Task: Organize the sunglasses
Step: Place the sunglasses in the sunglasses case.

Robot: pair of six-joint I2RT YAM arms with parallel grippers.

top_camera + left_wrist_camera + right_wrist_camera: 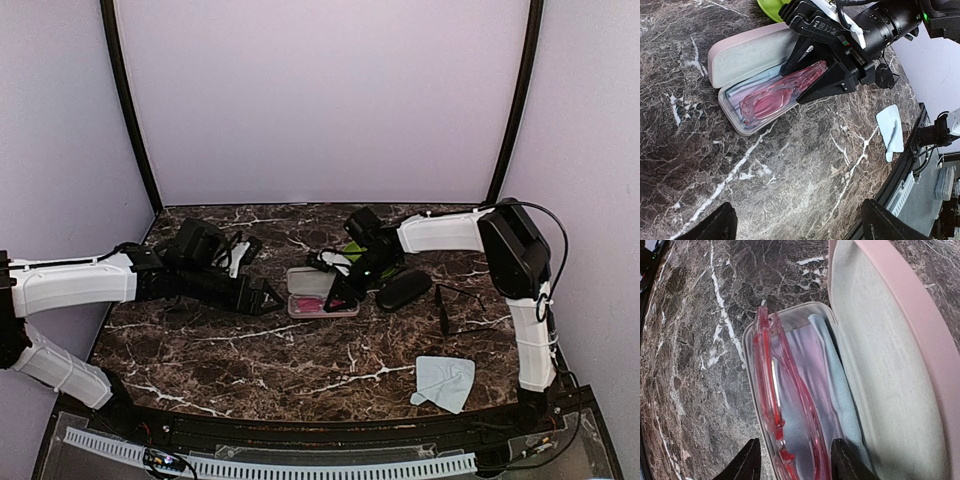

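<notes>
The thin red-pink plastic sunglasses (774,405) lie folded in the tray of the open pink rectangular case (305,279), on a pale blue lining cloth (840,390), about midway between the left and right edges of the dark marble table (250,370). We judge them light, slick and easily bent or scratched, so we would take them by the frame, not the lenses. The right gripper (796,461) straddles one end of them, its jaws parted with a sliver of gap on each side, so nothing is pinched. The left gripper (800,227) hovers just left of the case, spread wide and empty.

The thin black wire-framed sunglasses (455,310) sit nearer the right edge, beside the right arm. They look flimsier still, and we would grip them at the bridge. A black oval case (403,290) lies between them and the pink case. The raised lid and tray wall crowd the right fingers. A light blue wiping cloth (443,383) lies near the front edge.
</notes>
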